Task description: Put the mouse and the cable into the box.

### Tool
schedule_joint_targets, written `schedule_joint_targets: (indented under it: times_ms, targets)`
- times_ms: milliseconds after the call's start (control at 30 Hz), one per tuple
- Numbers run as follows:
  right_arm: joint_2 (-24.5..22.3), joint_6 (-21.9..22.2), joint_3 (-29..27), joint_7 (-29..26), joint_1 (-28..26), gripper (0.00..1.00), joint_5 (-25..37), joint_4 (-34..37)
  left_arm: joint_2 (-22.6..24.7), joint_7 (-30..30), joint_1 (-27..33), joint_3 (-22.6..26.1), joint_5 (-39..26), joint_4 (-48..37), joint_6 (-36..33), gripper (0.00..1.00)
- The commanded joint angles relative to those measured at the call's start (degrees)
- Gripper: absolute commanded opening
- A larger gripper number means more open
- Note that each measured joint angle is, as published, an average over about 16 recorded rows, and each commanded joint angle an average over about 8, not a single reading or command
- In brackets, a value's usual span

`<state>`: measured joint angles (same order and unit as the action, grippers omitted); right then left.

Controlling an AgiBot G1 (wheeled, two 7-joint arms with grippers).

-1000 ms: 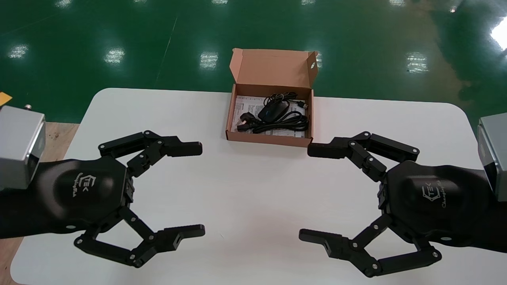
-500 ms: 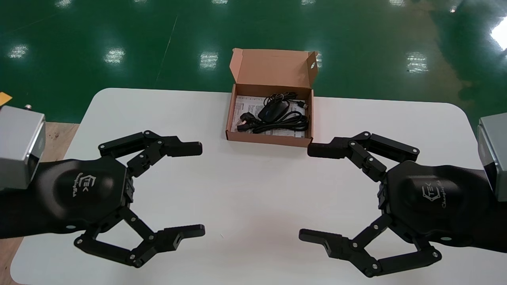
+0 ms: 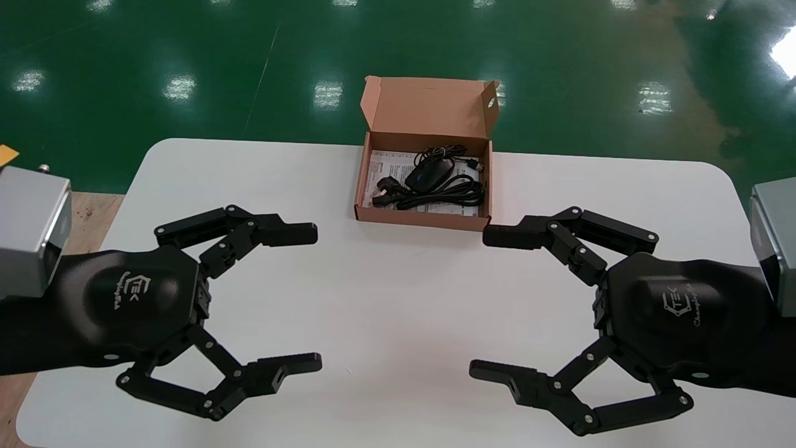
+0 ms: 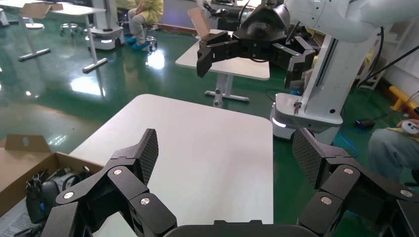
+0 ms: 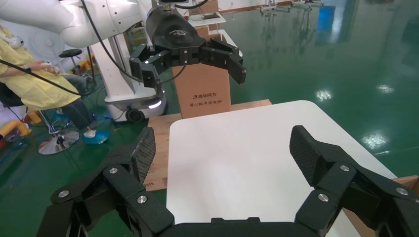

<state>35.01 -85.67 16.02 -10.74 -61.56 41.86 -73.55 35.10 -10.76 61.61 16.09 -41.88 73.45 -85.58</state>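
The cardboard box sat on the white table, ahead of both grippers and in line with the gap between them. Its near right corner was just beside the far fingertip of the right gripper. The lid stood open at the side away from the grippers.

Inside lay the black mouse and the coiled black power cable. They covered most of a printed leaflet, whose text was too small to read. The mouse partly overlapped the coil, and its thin cord was bunched at the far wall.

In the left wrist view the box was cut off at the frame edge, with the mouse and part of the cable and leaflet showing.

The left gripper and the right gripper hovered over bare tabletop well apart from each other. Each had its fingers spread wide and held nothing.
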Motion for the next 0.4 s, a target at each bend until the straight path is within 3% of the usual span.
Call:
schedule_joint_targets:
  times_ms: [33,400]
  targets:
    - [0.00,0.00,0.00,0.00,0.00,1.00,0.00,0.00,0.00,0.00,0.00,0.00,0.00,0.00,0.00,1.00]
    - [0.00,0.00,0.00,0.00,0.00,1.00,0.00,0.00,0.00,0.00,0.00,0.00,0.00,0.00,0.00,1.00]
